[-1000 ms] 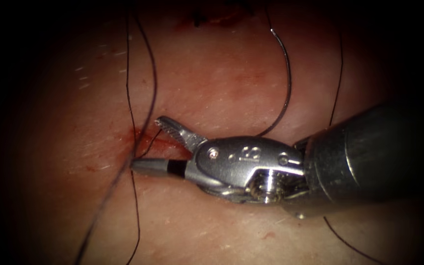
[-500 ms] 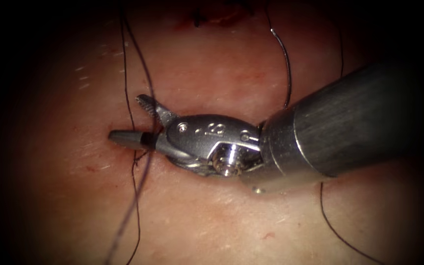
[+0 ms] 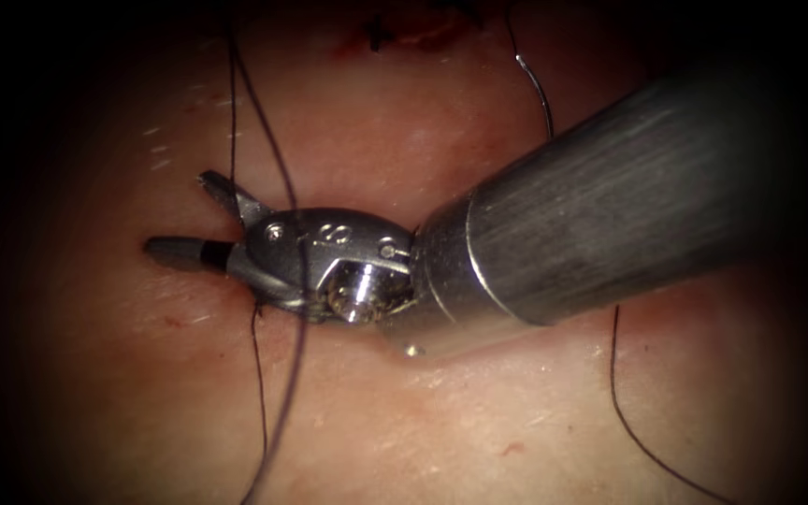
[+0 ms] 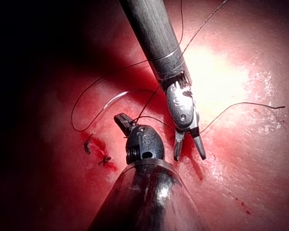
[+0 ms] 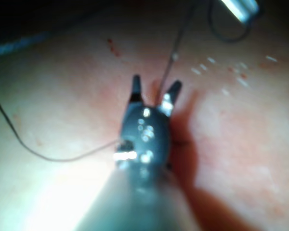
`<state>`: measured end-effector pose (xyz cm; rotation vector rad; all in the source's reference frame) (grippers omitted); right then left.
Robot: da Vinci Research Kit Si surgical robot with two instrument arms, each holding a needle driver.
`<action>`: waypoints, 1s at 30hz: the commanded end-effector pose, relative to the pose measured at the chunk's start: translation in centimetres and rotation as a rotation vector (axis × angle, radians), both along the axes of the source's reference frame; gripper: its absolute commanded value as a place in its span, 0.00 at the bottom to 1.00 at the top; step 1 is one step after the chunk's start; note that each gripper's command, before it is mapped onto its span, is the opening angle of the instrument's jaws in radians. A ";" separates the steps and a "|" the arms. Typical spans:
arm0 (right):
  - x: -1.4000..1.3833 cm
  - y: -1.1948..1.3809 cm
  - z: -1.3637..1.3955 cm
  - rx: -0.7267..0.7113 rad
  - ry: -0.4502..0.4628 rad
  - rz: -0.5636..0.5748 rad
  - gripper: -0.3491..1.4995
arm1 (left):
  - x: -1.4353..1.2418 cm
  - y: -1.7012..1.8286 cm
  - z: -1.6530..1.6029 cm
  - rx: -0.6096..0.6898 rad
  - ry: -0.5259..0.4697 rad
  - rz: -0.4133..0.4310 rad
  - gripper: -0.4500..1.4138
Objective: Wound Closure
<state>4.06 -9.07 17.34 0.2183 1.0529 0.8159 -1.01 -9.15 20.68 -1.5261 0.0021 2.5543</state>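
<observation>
One tool, R arm's [image 3: 189, 217], jaws spread wide, holding nothing, over pale tissue [image 3: 479, 421] w/ red fluid [image 4: 98, 144]; thread [image 3: 268, 411] strand crosses over tool; needle [image 3: 535, 84] lies free.

A small engraved "S" stands on the dark rounded metal wrist housing of the left arm's pincer [image 4: 126, 124]; other engraved marks are unreadable.

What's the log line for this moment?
right tool: jaws open, holding nothing | left tool: grasp unclear | needle: lying on tissue, unheld | thread: across right tool
</observation>
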 end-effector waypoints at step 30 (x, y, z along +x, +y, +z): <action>-0.12 -0.15 -0.21 0.007 0.110 -0.159 0.16 | 0.07 -0.40 -0.40 -0.001 -0.024 0.035 0.00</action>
